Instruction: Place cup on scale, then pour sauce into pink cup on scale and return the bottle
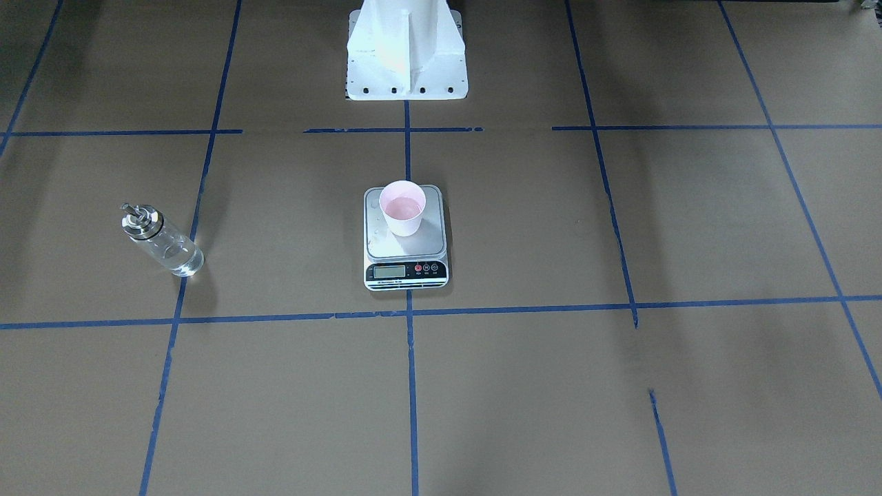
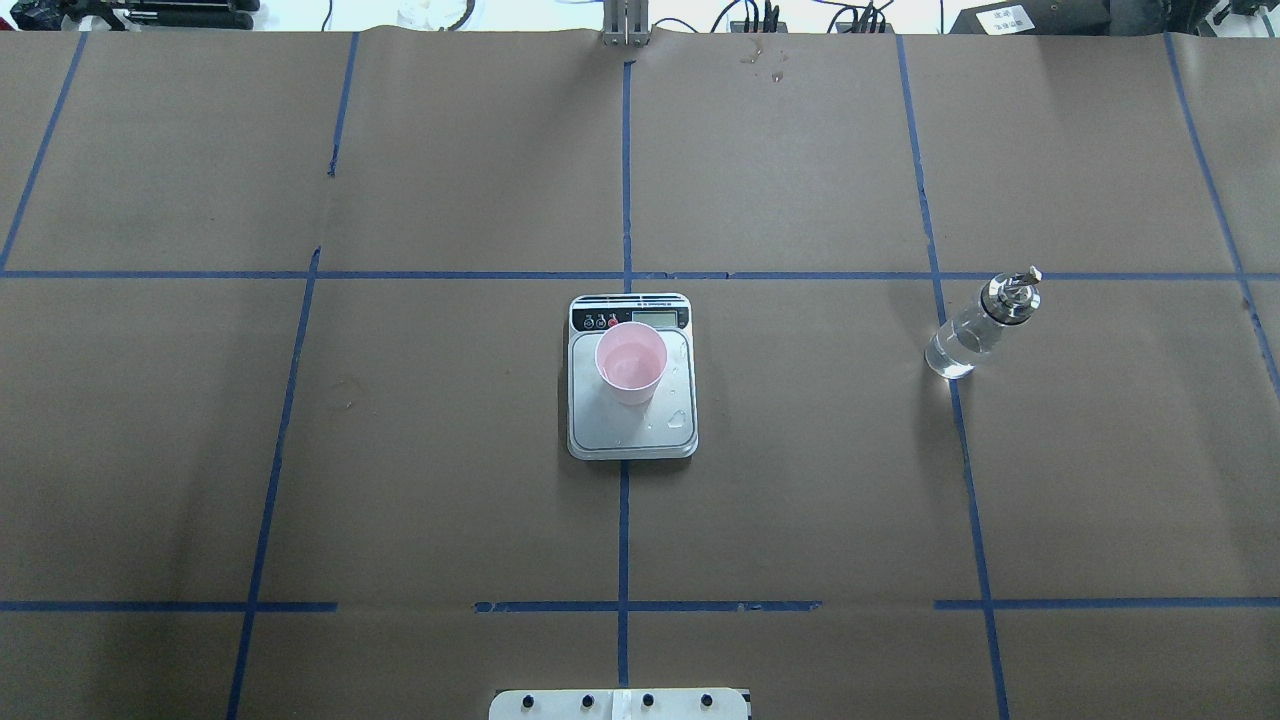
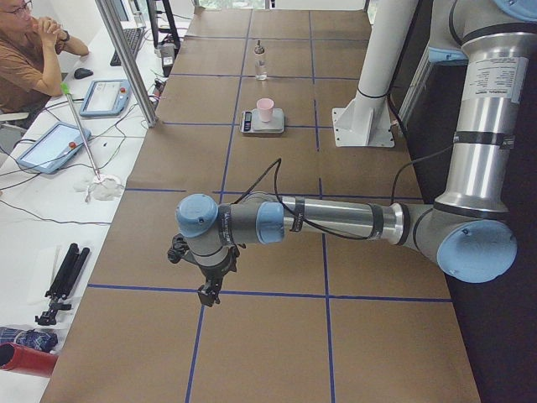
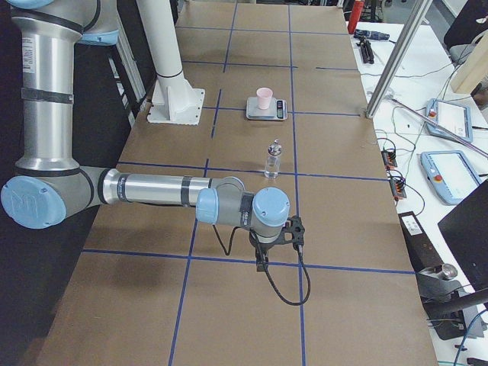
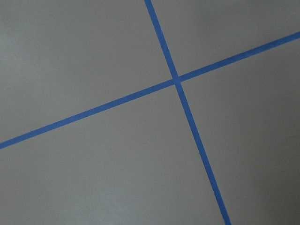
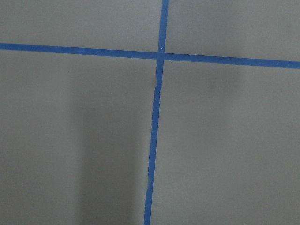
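Note:
The pale pink cup (image 1: 403, 207) stands upright on the scale (image 1: 427, 238) at the table's middle, with clear liquid in it. It also shows in the overhead view (image 2: 631, 362) on the scale (image 2: 610, 430). The clear glass bottle (image 2: 975, 330) with its silver cap stands upright on the table on the robot's right side, apart from the scale; it also shows in the front-facing view (image 1: 162, 241). My left gripper (image 3: 205, 294) hangs over the table's left end, far from the scale. My right gripper (image 4: 261, 265) hangs over the right end, short of the bottle (image 4: 271, 162). I cannot tell whether either is open or shut.
A few clear droplets (image 2: 680, 418) lie on the scale's platform. Blue tape lines grid the brown table. The white robot base (image 1: 406, 55) stands behind the scale. A seated person (image 3: 29, 50) and tablets (image 3: 50, 144) are beside the table in the left view.

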Controlling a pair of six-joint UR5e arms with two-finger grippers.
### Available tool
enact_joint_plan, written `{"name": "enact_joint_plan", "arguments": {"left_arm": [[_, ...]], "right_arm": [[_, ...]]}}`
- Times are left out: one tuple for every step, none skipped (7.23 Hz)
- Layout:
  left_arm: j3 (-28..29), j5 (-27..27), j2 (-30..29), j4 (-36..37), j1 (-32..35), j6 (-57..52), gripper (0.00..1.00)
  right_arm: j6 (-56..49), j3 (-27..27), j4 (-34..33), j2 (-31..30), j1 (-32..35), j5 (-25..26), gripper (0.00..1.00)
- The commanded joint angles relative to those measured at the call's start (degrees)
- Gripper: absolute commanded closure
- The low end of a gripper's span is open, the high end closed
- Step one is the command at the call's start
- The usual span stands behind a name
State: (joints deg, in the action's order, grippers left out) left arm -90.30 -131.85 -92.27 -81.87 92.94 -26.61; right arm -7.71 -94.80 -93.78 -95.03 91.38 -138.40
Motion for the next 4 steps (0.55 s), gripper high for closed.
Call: {"name": "enact_joint_plan", "arguments": {"left_arm": [[0.13,-0.94,0.42,-0.48,0.31,0.24,0.0],[0.13,-2.25,1.38,-3.18,0.4,0.5,0.0],[0.13,-2.27,2.26,-7.12,0.49,5.46,0.0],[0.04,-2.27,2.62,-9.86,0.49,11.6,0.0]], "right_arm": [[0.15,0.49,0.08,0.63,0.11,-0.64,0.0],[1.37,0.49,0.0,1.5,0.2,-0.64,0.0],[4.08,0.41,0.08,2.47,0.2,-0.73,0.0],[4.36,0.4,0.17,2.74,0.2,-0.73,0.0]]}}
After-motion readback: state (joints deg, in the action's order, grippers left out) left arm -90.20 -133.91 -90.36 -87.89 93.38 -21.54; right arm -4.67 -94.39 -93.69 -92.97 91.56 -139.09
